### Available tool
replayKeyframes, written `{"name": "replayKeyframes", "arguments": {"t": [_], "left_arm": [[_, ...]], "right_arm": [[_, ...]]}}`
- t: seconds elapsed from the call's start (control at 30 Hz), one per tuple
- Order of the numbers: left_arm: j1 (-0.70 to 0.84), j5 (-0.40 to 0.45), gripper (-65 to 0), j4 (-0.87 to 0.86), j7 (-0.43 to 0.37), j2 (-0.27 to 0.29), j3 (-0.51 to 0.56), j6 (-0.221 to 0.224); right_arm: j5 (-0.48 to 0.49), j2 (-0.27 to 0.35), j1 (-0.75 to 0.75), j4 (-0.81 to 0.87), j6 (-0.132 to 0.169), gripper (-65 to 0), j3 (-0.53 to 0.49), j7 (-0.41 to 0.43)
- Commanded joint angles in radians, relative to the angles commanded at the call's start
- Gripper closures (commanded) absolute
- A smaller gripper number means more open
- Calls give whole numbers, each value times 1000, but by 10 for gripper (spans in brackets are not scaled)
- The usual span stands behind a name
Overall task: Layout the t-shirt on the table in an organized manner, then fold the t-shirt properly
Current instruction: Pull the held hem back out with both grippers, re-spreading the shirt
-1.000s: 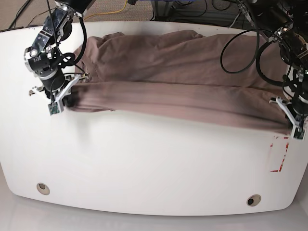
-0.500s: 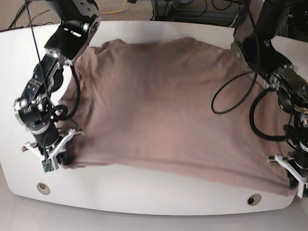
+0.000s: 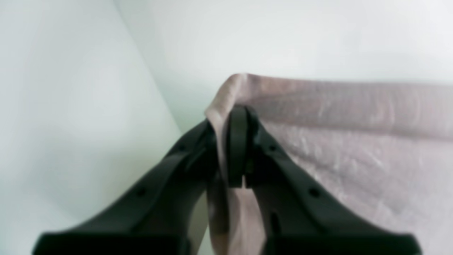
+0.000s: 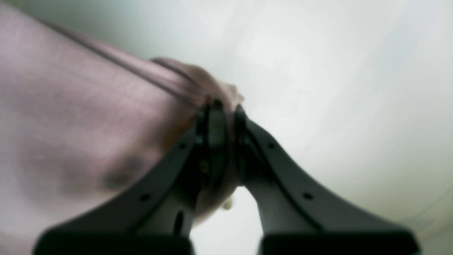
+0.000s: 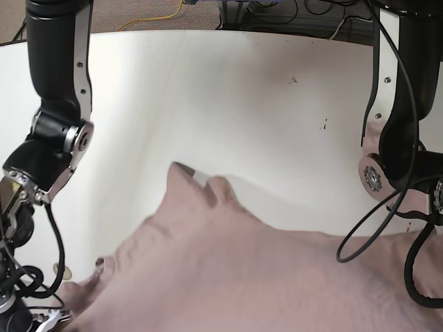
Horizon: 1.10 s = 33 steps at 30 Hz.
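Nearest the cameras, the left gripper (image 3: 236, 148) is clamped on a corner of the t-shirt (image 3: 354, 141), a thin fold of cloth pinched between its dark fingers (image 3: 237, 141) and trailing down behind them, and the right gripper (image 4: 223, 141) likewise bites a bunched corner of the t-shirt (image 4: 78, 117), with a stretched hem running away from the pinch toward 10 o'clock. In the base view the cloth fills the near part of the picture from 8 o'clock to 4 o'clock, drawn up toward the near edge of the table (image 5: 228, 97), while one loose flap (image 5: 190, 183) lies near the centre; beyond it the white top is bare toward 12 o'clock. The fabric looks light, soft and limp: it wrinkles, sags between the two holds and probably drags rather than slides. Hems and corners seem the safest places to take hold, since a pinch mid-panel would likely bunch the cloth.
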Motion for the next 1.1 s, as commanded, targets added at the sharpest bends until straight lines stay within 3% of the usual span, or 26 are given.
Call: {"name": "replayKeyframes", "arguments": {"t": [0.2,0.4,0.53,0.7,0.9,1.1], "left_arm": [[34,-2,-1,6,0,-5,-5,0],[190,-5,-1,25,0,-35,-8,-5],[359,-5,0,31,0,-35,-35,-71],[580,-5,0,29,0,-35,-101,-147],[937,-5,0,29,0,-31,-124,-151],[1221,-5,0,26,-85,-29,-127,-151]], "right_arm": [[2,12,-15,40,3,0,-2,-25],[3,29,-267,213,3,0,12,-25],[5,18,-517,345,3,0,87,-25],[5,-64,-801,393,4,0,161,-12],[-2,-209,-1122,384,4,0,269,147],[-2,-270,-1297,353,4,0,275,221]]}}
